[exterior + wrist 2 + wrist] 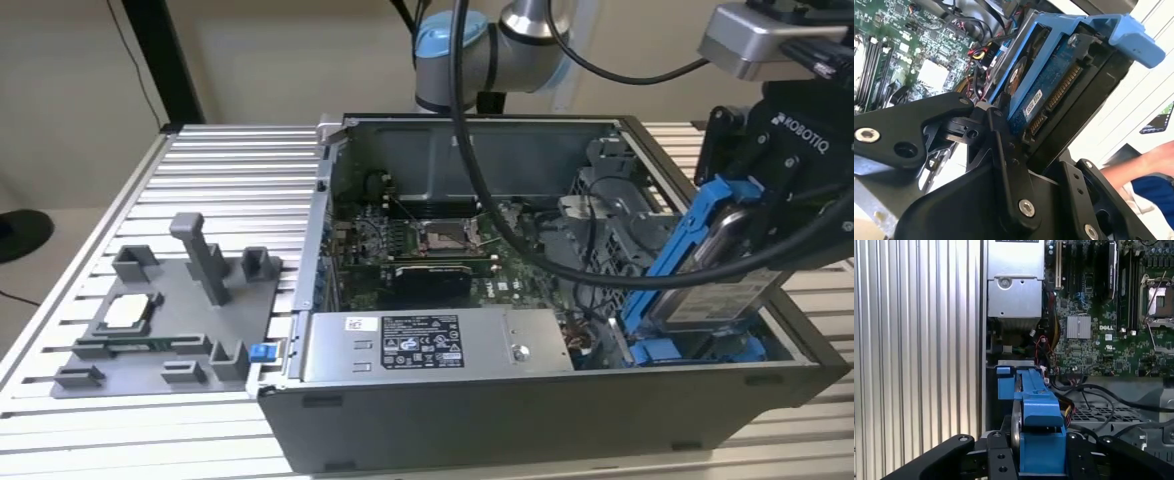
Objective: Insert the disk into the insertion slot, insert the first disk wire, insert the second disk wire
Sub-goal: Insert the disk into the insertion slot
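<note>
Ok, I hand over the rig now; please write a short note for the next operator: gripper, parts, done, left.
Gripper: shut on the silver-grey hard disk in its bright blue plastic carrier, held tilted, lower end in the open grey metal computer case.
Grey metal insertion slot with blue plastic rails: beneath the disk's lower end; disk not seated.
Done: disk grasped.
Left: seating; both wires, connector bare.

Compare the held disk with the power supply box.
The disk sits tilted on edge in the gripper; the power supply box lies flat in the computer case. The disk has a blue carrier frame; the power supply box has none. Both are rectangular metal.
</note>
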`<state>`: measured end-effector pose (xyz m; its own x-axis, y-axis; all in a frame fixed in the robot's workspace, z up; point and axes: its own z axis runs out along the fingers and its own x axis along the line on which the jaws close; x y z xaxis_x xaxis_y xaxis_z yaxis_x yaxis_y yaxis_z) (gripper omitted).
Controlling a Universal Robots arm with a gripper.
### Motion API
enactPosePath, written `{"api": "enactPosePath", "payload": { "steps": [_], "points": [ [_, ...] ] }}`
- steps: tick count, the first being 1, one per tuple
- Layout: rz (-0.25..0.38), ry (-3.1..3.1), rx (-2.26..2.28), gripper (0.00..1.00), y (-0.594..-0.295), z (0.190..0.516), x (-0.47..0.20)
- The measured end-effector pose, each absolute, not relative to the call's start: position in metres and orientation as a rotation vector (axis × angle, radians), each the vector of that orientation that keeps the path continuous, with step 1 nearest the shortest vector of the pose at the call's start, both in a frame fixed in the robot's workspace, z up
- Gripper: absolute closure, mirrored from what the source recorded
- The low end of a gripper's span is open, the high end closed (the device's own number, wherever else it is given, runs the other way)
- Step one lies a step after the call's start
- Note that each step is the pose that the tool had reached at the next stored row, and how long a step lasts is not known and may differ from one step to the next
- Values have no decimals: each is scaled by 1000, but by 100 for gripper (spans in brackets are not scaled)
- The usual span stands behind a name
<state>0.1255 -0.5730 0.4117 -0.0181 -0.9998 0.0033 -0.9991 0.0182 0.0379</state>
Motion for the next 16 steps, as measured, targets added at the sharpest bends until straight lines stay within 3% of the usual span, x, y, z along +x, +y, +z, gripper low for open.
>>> {"api": "enactPosePath", "payload": {
  "steps": [16],
  "points": [
    [-38, -2220, 2180, 100, -573, 387, 126]
  ]
}}
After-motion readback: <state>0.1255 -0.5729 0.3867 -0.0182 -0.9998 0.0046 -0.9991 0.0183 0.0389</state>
